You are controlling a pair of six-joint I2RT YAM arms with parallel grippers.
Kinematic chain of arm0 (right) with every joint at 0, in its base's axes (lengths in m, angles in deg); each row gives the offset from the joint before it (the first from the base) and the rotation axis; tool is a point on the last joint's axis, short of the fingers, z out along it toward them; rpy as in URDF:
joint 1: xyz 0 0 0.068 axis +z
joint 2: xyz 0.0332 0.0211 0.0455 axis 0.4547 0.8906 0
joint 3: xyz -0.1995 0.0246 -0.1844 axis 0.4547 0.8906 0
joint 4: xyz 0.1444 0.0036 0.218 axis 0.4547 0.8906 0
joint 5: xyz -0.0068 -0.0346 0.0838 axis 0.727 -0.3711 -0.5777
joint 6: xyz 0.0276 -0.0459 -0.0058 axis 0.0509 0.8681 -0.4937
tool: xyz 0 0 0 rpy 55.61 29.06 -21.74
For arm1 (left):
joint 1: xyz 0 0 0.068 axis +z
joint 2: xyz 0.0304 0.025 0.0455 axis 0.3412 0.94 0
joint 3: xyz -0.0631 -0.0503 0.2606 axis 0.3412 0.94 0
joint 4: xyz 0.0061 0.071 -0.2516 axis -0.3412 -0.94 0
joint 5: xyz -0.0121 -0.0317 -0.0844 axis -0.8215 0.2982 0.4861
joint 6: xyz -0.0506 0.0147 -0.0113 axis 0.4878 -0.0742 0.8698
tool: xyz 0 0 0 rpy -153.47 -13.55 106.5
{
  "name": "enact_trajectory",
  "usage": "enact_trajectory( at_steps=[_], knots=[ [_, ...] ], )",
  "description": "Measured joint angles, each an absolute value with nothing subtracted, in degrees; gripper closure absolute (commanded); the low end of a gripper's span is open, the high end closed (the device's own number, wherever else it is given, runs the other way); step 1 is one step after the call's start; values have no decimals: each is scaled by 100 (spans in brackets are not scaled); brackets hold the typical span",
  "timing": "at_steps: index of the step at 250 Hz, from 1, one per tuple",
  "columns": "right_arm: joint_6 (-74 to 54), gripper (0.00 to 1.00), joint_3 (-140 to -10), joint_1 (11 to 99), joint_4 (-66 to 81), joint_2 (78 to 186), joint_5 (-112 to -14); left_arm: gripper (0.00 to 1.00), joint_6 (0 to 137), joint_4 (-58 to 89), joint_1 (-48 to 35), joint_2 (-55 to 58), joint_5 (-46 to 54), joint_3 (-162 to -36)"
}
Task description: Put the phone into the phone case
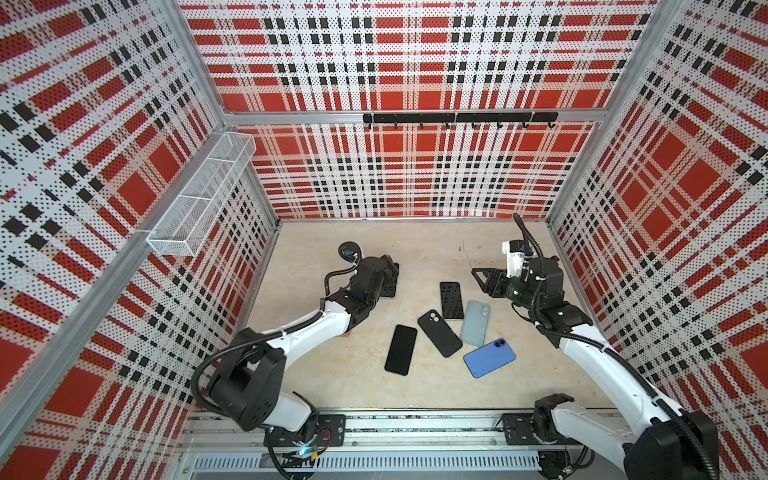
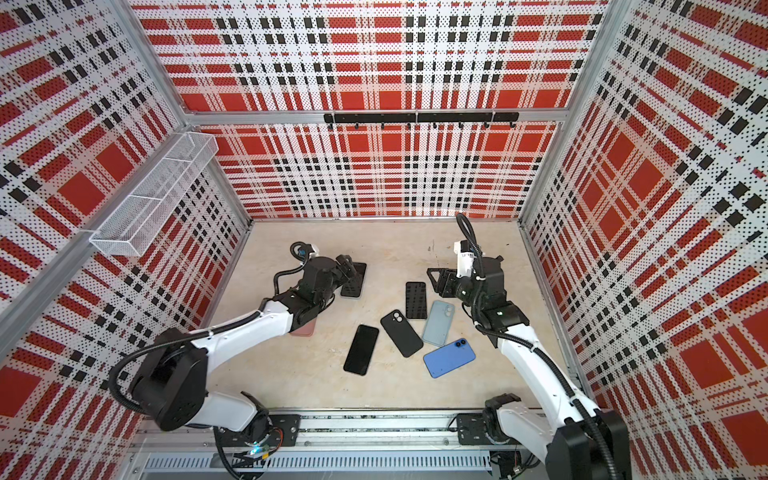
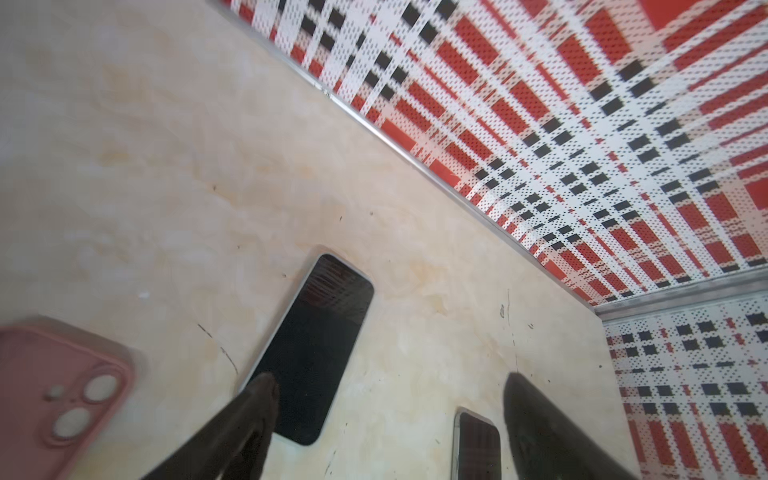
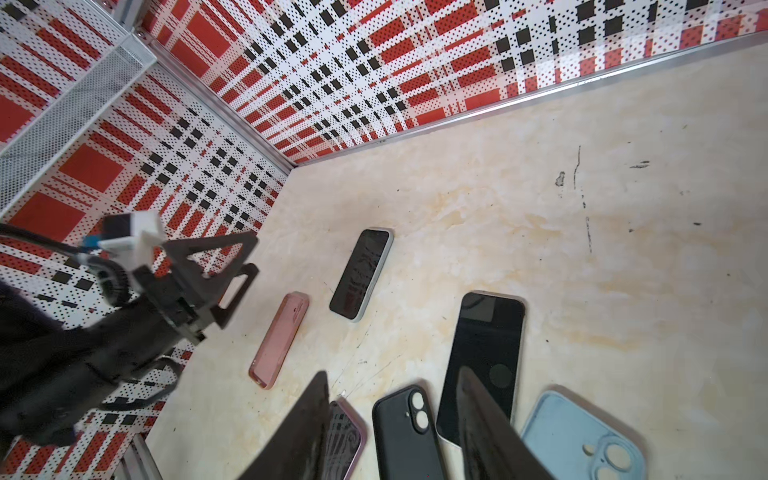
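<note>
Nearest the left wrist camera, the left pincer [image 3: 388, 376] is spread wide and empty, hung well above the table near a phone [image 3: 320, 349] that lies flat, screen up, towards the table's [image 1: 332, 386] back left. A pink case [image 3: 54, 395] lies near it, open side up. The right pincer [image 4: 390, 374] is held partly spread, empty, above other phones [image 4: 482, 353] and spare cases [image 4: 405, 432]. The phone is judged stiff, slick and thin, with breakable glass; it is best gripped across its long edges. The case is judged light and pliable.
</note>
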State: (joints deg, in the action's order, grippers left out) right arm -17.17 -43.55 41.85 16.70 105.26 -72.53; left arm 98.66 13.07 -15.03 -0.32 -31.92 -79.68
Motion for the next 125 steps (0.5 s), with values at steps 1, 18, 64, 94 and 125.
enact_trajectory(
  at_steps=[1, 18, 64, 94, 125],
  knots=[
    [-1701, 49, -4374, 4183, 1712, 10533, -7251, 10, 9837, 1283, -1510, -56, -3203, -7979],
    [-1577, 48, -4530, 4181, 2044, 10563, -7220, 5, 9308, 848, -1606, -471, -3336, -8223],
    [-1339, 39, -4658, 4181, 2687, 10655, -7168, 0, 7877, -350, -1680, -1247, -3362, -9133],
    [-1297, 34, -4658, 4181, 2942, 10686, -6991, 0, 7188, -883, -1674, -1658, -3397, -9220],
    [-1216, 32, -4661, 4181, 3156, 10797, -6586, 0, 6836, -909, -1575, -2167, -3413, -8658]
  ],
)
